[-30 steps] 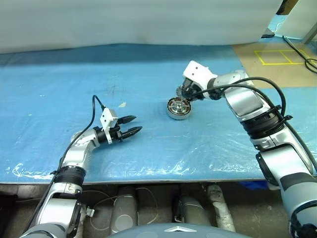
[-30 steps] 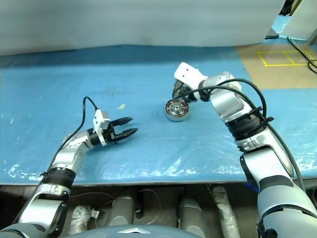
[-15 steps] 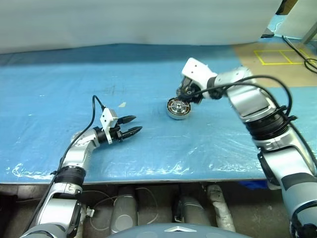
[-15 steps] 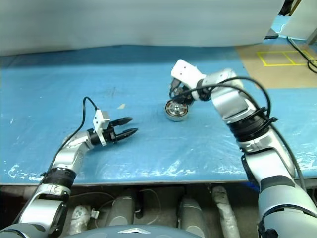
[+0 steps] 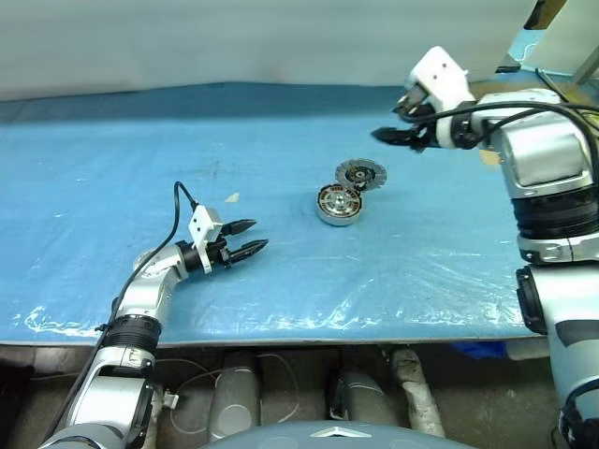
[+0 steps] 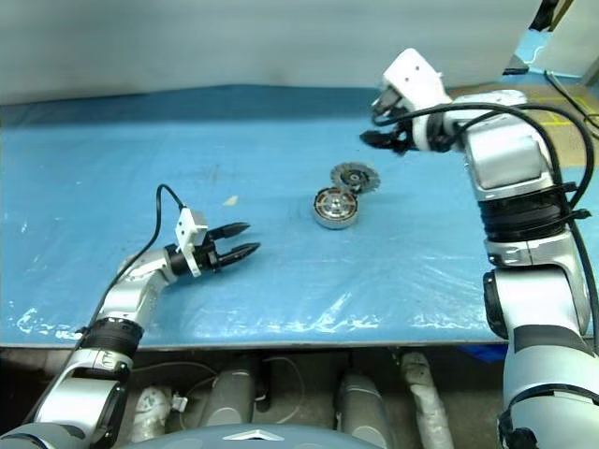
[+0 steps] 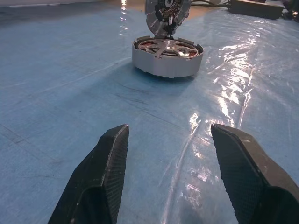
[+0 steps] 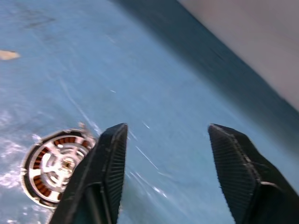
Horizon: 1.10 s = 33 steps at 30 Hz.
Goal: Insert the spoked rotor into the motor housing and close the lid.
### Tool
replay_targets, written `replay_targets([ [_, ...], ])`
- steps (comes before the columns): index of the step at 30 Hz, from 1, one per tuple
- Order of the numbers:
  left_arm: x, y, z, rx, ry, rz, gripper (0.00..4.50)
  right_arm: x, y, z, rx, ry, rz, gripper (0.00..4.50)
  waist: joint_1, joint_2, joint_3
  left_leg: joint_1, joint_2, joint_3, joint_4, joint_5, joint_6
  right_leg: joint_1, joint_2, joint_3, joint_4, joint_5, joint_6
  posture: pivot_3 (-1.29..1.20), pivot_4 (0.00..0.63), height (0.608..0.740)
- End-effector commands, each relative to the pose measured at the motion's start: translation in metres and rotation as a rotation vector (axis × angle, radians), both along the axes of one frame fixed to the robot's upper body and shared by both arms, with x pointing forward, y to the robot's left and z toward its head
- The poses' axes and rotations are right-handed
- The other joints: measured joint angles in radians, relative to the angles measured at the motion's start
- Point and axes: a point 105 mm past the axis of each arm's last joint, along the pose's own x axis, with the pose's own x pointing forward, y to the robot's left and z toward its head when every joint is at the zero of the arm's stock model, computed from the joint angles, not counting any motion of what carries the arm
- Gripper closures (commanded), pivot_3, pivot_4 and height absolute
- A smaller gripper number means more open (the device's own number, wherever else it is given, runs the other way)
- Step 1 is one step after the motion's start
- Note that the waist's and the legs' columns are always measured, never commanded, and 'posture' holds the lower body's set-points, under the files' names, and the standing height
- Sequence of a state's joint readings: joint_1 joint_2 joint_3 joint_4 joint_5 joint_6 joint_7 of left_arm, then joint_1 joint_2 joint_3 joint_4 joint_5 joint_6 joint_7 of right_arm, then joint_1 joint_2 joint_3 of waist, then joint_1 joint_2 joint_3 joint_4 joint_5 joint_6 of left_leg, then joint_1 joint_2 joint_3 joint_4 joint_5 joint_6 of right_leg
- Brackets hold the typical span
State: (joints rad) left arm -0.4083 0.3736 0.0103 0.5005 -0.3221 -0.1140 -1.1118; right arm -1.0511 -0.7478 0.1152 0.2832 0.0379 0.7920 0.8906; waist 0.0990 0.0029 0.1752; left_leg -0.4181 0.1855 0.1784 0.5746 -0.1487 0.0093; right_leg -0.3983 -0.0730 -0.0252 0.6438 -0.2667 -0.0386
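Item one, the motor housing [image 5: 339,204]: I see it flat on the blue plastic-covered tabletop [image 5: 281,271], right of centre and about midway between the near and far edges. Its copper windings ring the inside, and the spoked rotor [image 7: 167,47] sits within that ring, spokes up. I can read no brand, label or writing on it.

Item two, the lid [image 5: 360,174]: it stands tilted on its rim just behind the housing, toward the far right corner, leaning on the housing's far edge, its ribbed rim and dark centre facing me. No lettering I can make out.

Item three, my right pincer [image 5: 395,137]: raised above the tabletop, beyond the lid toward the far edge and to its right, clear of both parts. Its two black fingers [image 8: 107,168] stand apart with nothing between them; in the right wrist view the housing lies below and to one side of them.

Item four, my left pincer [image 5: 248,238]: low over the tabletop near the front edge, left of centre, well apart from the housing and pointing toward it. Its fingers [image 7: 100,182] are spread and empty.

Item five, a small pale scrap [image 5: 231,197] on the plastic, just beyond the left pincer.
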Motion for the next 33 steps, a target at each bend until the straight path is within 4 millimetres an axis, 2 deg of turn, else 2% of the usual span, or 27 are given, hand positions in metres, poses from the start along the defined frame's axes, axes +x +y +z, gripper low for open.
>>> replay_targets([
  [1, -0.001, 0.003, 0.007, 0.005, -0.039, 0.000, 1.50, 0.004, -0.048, -0.017, 0.063, 0.031, -0.170, 2.96, 0.000, 0.000, 0.000, 0.000, 0.000, 0.000, 0.000, 0.000, 0.000, 0.000, 0.000, 0.000, 0.000, 0.000, 0.000, 0.00, 0.150, 0.740],
  [3, -0.001, 0.002, 0.006, 0.006, -0.037, -0.003, 1.50, 0.004, -0.063, -0.042, 0.048, 0.070, -0.223, 3.69, -0.001, 0.000, 0.000, 0.000, 0.000, 0.000, 0.000, 0.000, 0.000, 0.001, 0.000, 0.000, 0.000, 0.000, 0.000, 0.00, 0.150, 0.740],
  [5, -0.001, 0.001, 0.006, 0.005, -0.036, -0.005, 1.50, 0.002, -0.065, -0.057, 0.065, 0.100, -0.239, 4.38, -0.002, 0.000, 0.000, 0.000, 0.000, 0.000, 0.000, 0.000, 0.000, 0.000, 0.000, 0.000, 0.000, 0.000, 0.000, 0.00, 0.150, 0.740],
  [6, 0.000, 0.001, 0.007, 0.005, -0.036, -0.007, 1.50, 0.001, -0.062, -0.062, 0.076, 0.111, -0.226, 4.46, -0.006, 0.001, 0.001, 0.000, 0.000, 0.000, 0.000, 0.000, 0.000, 0.000, 0.000, 0.000, 0.000, 0.000, 0.000, 0.00, 0.150, 0.740],
  [10, 0.002, -0.001, 0.009, 0.006, -0.039, -0.014, 1.50, -0.001, -0.045, -0.072, 0.111, 0.116, -0.187, 4.46, -0.014, 0.002, 0.000, -0.001, 0.001, 0.000, 0.000, 0.000, 0.001, -0.003, 0.001, 0.001, 0.002, 0.000, 0.000, 0.00, 0.150, 0.740],
  [15, 0.004, -0.003, 0.011, 0.002, -0.044, -0.019, 1.50, 0.009, -0.034, -0.064, 0.203, 0.023, -0.208, 4.46, -0.004, 0.002, 0.000, -0.001, 0.001, 0.000, 0.001, 0.000, 0.001, -0.002, 0.001, 0.001, 0.002, 0.000, 0.000, 0.00, 0.150, 0.740],
  [21, 0.003, -0.005, 0.010, -0.006, -0.045, -0.023, 1.50, 0.007, -0.014, -0.065, 0.320, 0.030, -0.155, 4.46, 0.000, 0.002, 0.000, -0.001, 0.001, 0.001, 0.001, 0.000, 0.001, -0.002, 0.001, 0.000, 0.001, 0.000, 0.000, 0.00, 0.150, 0.740],
  [25, 0.003, -0.005, 0.011, -0.007, -0.046, -0.022, 1.50, -0.003, 0.010, -0.057, 0.404, 0.072, -0.031, 4.46, -0.002, 0.002, 0.000, -0.002, 0.001, 0.001, 0.001, 0.000, 0.001, -0.002, 0.001, 0.000, 0.001, 0.000, 0.000, 0.00, 0.150, 0.740],
  [29, 0.003, -0.002, 0.014, -0.008, -0.053, -0.019, 1.50, -0.030, 0.035, -0.041, 0.449, 0.123, 0.177, 4.46, -0.002, 0.002, 0.000, -0.002, 0.001, 0.000, 0.000, 0.000, 0.001, -0.002, 0.001, 0.000, 0.000, 0.000, 0.000, 0.00, 0.150, 0.740],
  [33, 0.004, 0.000, 0.017, -0.012, -0.059, -0.013, 1.50, -0.046, 0.045, -0.048, 0.398, 0.176, 0.257, 4.46, 0.002, 0.002, 0.000, -0.002, 0.001, 0.000, 0.000, 0.000, 0.001, -0.002, 0.001, 0.000, 0.000, 0.000, 0.000, 0.00, 0.150, 0.740],
])
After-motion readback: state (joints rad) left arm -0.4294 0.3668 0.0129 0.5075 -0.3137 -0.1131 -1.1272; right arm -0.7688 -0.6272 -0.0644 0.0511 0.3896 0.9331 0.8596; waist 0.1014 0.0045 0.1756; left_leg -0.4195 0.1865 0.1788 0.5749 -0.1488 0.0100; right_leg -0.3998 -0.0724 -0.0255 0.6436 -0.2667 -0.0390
